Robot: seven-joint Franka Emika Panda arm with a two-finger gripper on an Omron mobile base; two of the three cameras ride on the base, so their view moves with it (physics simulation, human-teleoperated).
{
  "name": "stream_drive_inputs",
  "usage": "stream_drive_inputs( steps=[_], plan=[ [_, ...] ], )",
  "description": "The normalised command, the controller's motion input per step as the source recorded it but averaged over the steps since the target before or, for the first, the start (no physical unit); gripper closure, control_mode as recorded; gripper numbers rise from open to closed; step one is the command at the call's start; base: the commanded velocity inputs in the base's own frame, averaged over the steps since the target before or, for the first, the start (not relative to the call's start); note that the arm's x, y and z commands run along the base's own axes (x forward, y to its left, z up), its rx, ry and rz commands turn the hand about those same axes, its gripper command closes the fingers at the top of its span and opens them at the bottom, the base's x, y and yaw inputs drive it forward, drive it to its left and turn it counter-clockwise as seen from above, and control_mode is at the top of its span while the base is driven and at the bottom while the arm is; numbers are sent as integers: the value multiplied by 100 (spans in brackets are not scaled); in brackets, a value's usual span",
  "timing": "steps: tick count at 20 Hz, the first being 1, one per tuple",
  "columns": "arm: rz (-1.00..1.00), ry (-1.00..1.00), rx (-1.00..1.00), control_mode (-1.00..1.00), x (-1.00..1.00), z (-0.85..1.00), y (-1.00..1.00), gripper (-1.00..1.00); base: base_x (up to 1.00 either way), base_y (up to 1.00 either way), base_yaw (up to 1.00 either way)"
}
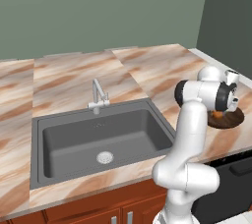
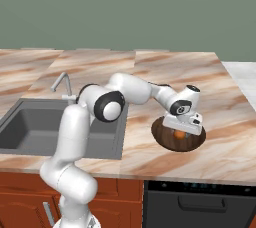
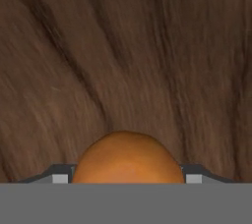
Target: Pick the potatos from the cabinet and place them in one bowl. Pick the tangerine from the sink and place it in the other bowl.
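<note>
Jaws are seen pressed against either side of the tangerine (image 3: 127, 158), which is gripped by the gripper (image 2: 180, 134) low over the dark brown bowl (image 2: 165, 139) on the counter (image 2: 150, 67) beside the sink (image 1: 64, 134). If it is released from too high, a bounce or roll over the shallow rim could be caused.

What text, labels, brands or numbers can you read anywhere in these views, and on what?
None: no readable text in any view.
The brown bowl, the tangerine, the sink, the faucet and the counter are all unmarked.
The dark appliance front below the counter carries no readable label either.
</note>
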Motion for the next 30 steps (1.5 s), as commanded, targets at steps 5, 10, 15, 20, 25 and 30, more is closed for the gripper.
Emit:
stream_drive_inputs(
  steps=[5, 10, 15, 20, 25, 30],
  plan=[
    [0, 0, 0, -100, 0, -13, 0, 100, 0, 0, 0],
    [0, 0, 0, -100, 0, -35, 0, 100, 0, 0, 0],
    [0, 0, 0, -100, 0, 0, 0, -100, 0, 0, 0],
    [0, 0, 0, -100, 0, 1, 0, -100, 0, 0, 0],
    [0, 0, 0, -100, 0, 41, 0, -100, 0, 0, 0],
    [0, 0, 0, -100, -1, 57, 0, -100, 0, 0, 0]
  ],
)
